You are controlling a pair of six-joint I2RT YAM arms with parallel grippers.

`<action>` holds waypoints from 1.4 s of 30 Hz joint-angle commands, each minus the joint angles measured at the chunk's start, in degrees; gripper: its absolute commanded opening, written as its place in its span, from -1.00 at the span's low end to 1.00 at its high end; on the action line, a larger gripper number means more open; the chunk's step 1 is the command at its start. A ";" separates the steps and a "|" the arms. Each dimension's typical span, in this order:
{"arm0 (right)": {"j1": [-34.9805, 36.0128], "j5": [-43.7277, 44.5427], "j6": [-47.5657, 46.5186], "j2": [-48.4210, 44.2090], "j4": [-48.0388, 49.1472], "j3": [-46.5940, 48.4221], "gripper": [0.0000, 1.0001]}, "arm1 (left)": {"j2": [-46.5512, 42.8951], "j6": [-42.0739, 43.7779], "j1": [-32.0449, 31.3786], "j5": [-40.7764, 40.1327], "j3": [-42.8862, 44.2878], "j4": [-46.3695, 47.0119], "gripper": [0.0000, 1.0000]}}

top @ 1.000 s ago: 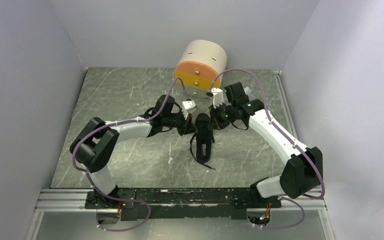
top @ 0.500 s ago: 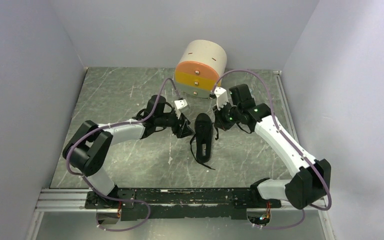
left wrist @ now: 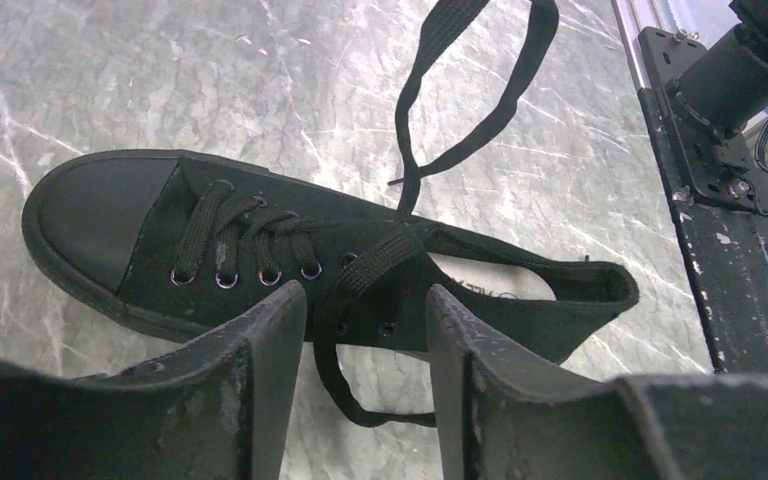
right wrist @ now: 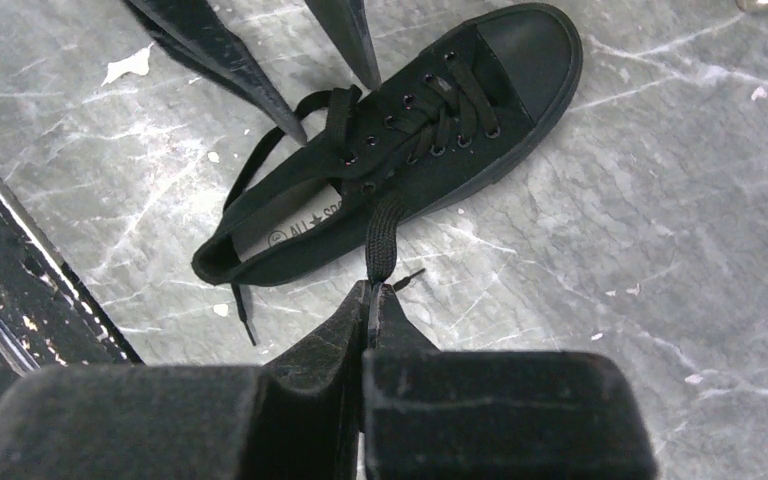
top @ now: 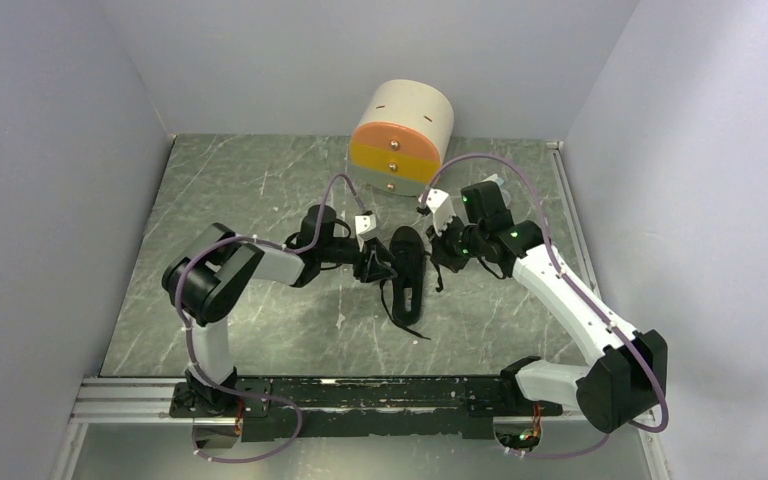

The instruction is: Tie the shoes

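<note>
The black shoe [top: 407,272] lies on the marble table, toe toward the back, its laces loose. My left gripper [top: 377,268] is at the shoe's left side, open. In the left wrist view its fingers [left wrist: 265,375] stand either side of a lace loop [left wrist: 332,372] hanging beside the shoe [left wrist: 260,255], without pinching it. My right gripper [top: 441,258] is at the shoe's right side. In the right wrist view it [right wrist: 371,297] is shut on a lace [right wrist: 380,235] that runs from the shoe's eyelets [right wrist: 405,125].
A round drawer box [top: 403,140] with an orange and yellow front stands at the back, behind the shoe. Another lace end [top: 412,328] trails toward the near edge. The black base rail [top: 380,395] runs along the front. Grey walls enclose the table.
My left gripper drew back to the left, then came in again to the shoe's left side, open around the lace loop. My right gripper shifted slightly nearer, still holding its lace.
</note>
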 commanded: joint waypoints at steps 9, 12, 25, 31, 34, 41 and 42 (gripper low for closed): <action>1.61 -6.51 -8.44 1.46 -0.56 1.37 -1.00 | -2.31 3.74 -0.51 3.13 0.50 4.09 -0.90; 2.05 -7.20 -10.38 1.97 -1.00 1.85 -1.00 | -4.48 5.18 -0.92 1.44 0.49 2.62 -0.91; 2.36 -12.53 -11.55 5.88 -1.22 6.29 -1.00 | -3.51 0.56 -4.37 0.70 0.67 9.94 -0.79; 2.50 -11.77 -11.46 6.51 -1.06 6.88 -1.00 | -2.33 -0.13 -4.67 0.21 0.02 12.62 -0.50; 2.57 -11.68 -11.44 6.96 -1.07 7.35 -1.00 | -1.58 -0.79 -4.73 0.25 -0.08 13.79 -0.36; 2.50 -11.95 -11.05 7.47 -0.63 7.52 -1.00 | -0.72 -1.00 -4.77 -0.98 0.35 14.10 -0.24; 2.53 -11.83 -11.15 7.46 -0.75 7.55 -1.00 | -1.09 -0.57 -4.63 -1.53 0.12 13.56 -0.22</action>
